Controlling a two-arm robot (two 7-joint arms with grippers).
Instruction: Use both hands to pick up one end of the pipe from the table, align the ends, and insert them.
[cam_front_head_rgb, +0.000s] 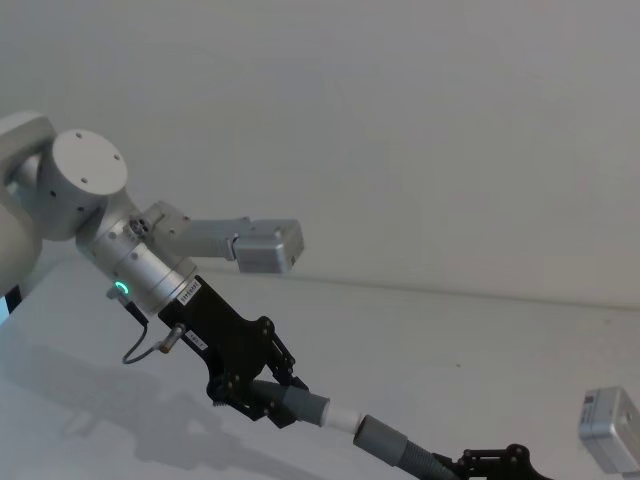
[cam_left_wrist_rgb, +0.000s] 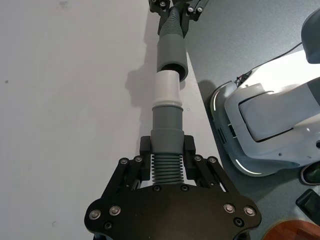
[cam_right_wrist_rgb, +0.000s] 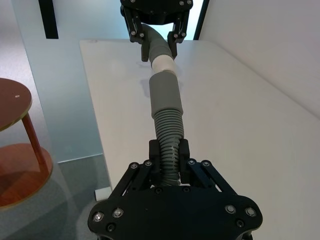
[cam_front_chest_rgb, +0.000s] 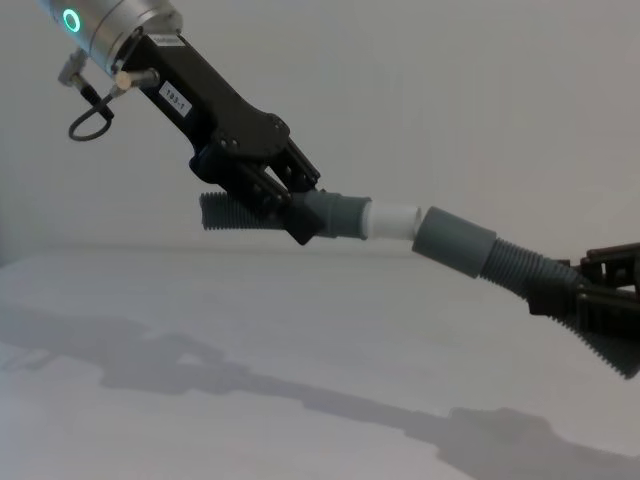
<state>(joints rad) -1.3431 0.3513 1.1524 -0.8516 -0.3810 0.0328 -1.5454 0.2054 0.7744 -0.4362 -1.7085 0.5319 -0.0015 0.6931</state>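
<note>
Both pipe pieces hang in the air above the white table (cam_front_chest_rgb: 300, 340). My left gripper (cam_front_chest_rgb: 290, 205) is shut on the ribbed hose of the piece with the narrow grey cuff (cam_front_chest_rgb: 335, 217) and the white tube tip (cam_front_chest_rgb: 392, 220). Low on the right, my right gripper (cam_front_chest_rgb: 590, 300) is shut on the ribbed hose behind the wider socket cuff (cam_front_chest_rgb: 455, 241). The white tip (cam_left_wrist_rgb: 165, 87) meets the mouth of the socket cuff (cam_left_wrist_rgb: 172, 50), its far end just inside and most of the white showing. The two pieces stand at a slight angle to each other.
The table's edge (cam_left_wrist_rgb: 200, 95) runs close beside the joined ends, with grey floor and a white machine base (cam_left_wrist_rgb: 270, 125) beyond it. A round wooden stool (cam_right_wrist_rgb: 15, 130) stands on the floor off the table's other side. A thin black cable (cam_front_chest_rgb: 85, 120) loops at the left wrist.
</note>
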